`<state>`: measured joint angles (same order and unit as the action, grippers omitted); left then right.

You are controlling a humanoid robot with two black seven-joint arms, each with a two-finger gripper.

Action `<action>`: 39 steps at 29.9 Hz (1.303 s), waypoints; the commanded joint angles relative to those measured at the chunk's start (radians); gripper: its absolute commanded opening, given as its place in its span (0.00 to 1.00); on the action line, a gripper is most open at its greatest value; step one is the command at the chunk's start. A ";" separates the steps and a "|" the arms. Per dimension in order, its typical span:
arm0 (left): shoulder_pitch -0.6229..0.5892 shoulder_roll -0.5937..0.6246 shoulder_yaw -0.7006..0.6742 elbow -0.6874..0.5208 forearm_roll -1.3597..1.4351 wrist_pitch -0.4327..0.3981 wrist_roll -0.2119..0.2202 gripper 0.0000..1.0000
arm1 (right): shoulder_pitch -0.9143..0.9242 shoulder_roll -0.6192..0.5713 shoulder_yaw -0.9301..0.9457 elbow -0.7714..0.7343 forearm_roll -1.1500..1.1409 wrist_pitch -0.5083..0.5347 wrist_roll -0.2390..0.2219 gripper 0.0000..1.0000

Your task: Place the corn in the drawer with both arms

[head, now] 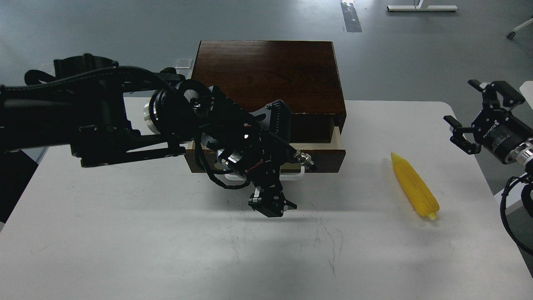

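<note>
The yellow corn (pixel 415 186) lies on the white table (pixel 125 233), to the right of the dark brown box (pixel 266 75). The drawer (pixel 327 159) is pulled out a little, and its pale inside wall shows along the top right. My left gripper (pixel 266 183) is over the drawer front at the white handle (pixel 293 176). It hides part of the handle, but its dark fingers are open and do not grip it. One finger (pixel 270 203) points down toward the table. My right gripper (pixel 474 112) is open and empty, in the air off the table's right edge, up and right of the corn.
The box stands at the table's far edge. A white object (pixel 526 87) sits off the table's right side, behind my right gripper. Grey floor lies beyond the table.
</note>
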<state>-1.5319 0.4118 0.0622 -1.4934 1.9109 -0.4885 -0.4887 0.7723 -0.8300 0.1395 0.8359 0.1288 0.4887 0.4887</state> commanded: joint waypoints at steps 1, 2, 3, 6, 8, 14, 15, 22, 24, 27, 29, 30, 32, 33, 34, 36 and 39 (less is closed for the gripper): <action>0.002 0.048 -0.065 0.005 -0.244 0.000 0.000 0.98 | -0.001 -0.007 0.000 0.002 0.002 0.000 0.000 1.00; 0.009 0.064 -0.080 0.007 -0.306 0.000 0.000 0.98 | -0.002 -0.009 0.000 0.002 0.002 0.000 0.000 1.00; 0.021 0.100 -0.102 0.010 -0.448 0.000 0.000 0.98 | -0.004 -0.015 0.000 0.003 0.002 0.000 0.000 1.00; 0.090 0.185 -0.120 0.033 -0.764 0.000 0.000 0.98 | -0.005 -0.018 0.000 0.002 0.002 0.000 0.000 1.00; 0.131 0.242 -0.139 0.073 -0.973 0.000 0.000 0.98 | -0.005 -0.018 0.000 0.002 0.002 0.000 0.000 1.00; 0.306 0.337 -0.228 0.159 -1.438 0.000 0.000 0.98 | -0.005 -0.009 0.000 0.000 0.002 0.000 0.000 1.00; 0.344 0.352 -0.251 0.173 -1.496 0.000 0.000 0.98 | -0.005 -0.009 0.000 0.000 0.002 0.000 0.000 1.00; 0.538 0.418 -0.340 0.193 -1.681 0.050 0.000 0.98 | -0.004 -0.014 -0.001 -0.004 -0.011 0.000 0.000 1.00; 0.637 0.417 -0.398 0.222 -1.731 0.076 0.000 0.98 | 0.002 -0.017 -0.006 -0.003 -0.018 0.000 0.000 1.00; 0.718 0.398 -0.467 0.283 -1.733 0.053 0.000 0.98 | 0.010 -0.021 -0.006 -0.001 -0.053 0.000 0.000 1.00; 0.763 0.351 -0.502 0.336 -1.736 0.056 0.000 0.98 | 0.013 -0.027 -0.006 0.003 -0.090 0.000 0.000 1.00; 0.782 0.319 -0.527 0.384 -1.736 0.050 0.008 0.98 | 0.015 -0.038 -0.006 0.006 -0.124 0.000 0.000 1.00; 0.794 0.297 -0.547 0.426 -1.735 0.045 0.013 0.98 | 0.016 -0.052 -0.005 0.011 -0.164 0.000 0.000 1.00; 0.806 0.288 -0.558 0.455 -1.735 0.036 0.015 0.98 | 0.021 -0.061 -0.005 0.012 -0.205 0.000 0.000 1.00; 0.811 0.286 -0.561 0.462 -1.735 0.030 0.015 0.98 | 0.027 -0.067 -0.005 0.012 -0.227 0.000 0.000 1.00; 0.820 0.283 -0.561 0.467 -1.733 0.000 0.015 0.98 | 0.053 -0.089 -0.006 0.014 -0.328 0.000 0.000 1.00; 0.826 0.280 -0.562 0.467 -1.735 0.000 0.016 0.98 | 0.071 -0.103 -0.006 0.028 -0.445 0.000 0.000 1.00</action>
<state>-0.7124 0.6955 -0.4978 -1.0290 0.1768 -0.4823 -0.4734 0.8248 -0.9179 0.1341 0.8530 -0.2085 0.4887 0.4887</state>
